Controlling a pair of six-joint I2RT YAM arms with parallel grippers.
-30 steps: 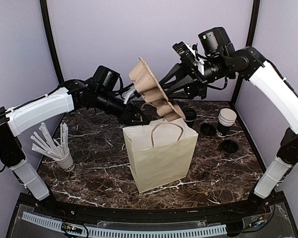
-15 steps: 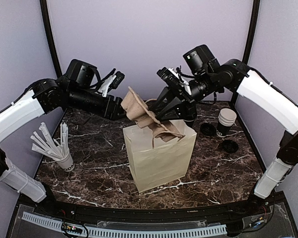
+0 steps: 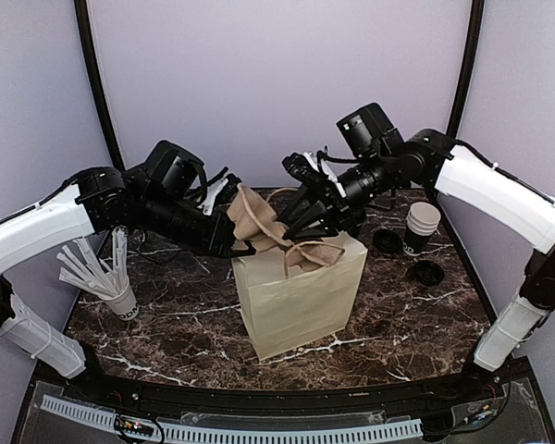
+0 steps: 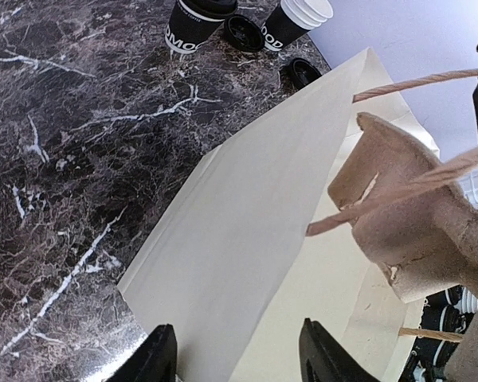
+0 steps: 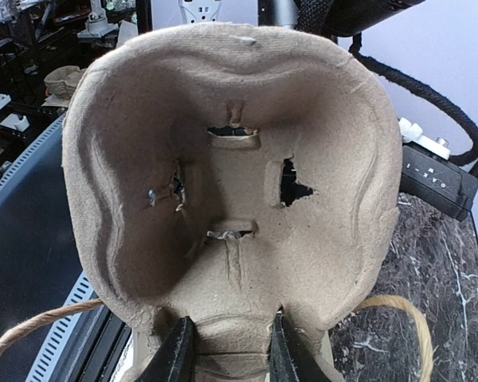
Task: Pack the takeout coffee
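The moulded-pulp tray point(image 3: 264, 222) stands tilted on edge at the mouth of the cream paper bag point(image 3: 301, 296), its lower end at or just inside the opening. It is tan and rough, and its cup well is pierced by small torn slots (plainest from the right wrist). The right hand point(image 5: 229, 350) is clenched on its middle ridge, probably to steer it down past the twine handles point(image 3: 305, 254). The left hand point(image 4: 240, 358) hangs released over the bag's wall, grasping nothing, perhaps ready to keep the mouth wide. The stacked paper cups point(image 3: 423, 222) and loose black lids point(image 3: 429, 272) sit on the bench point(image 3: 166, 277), right of the bag.
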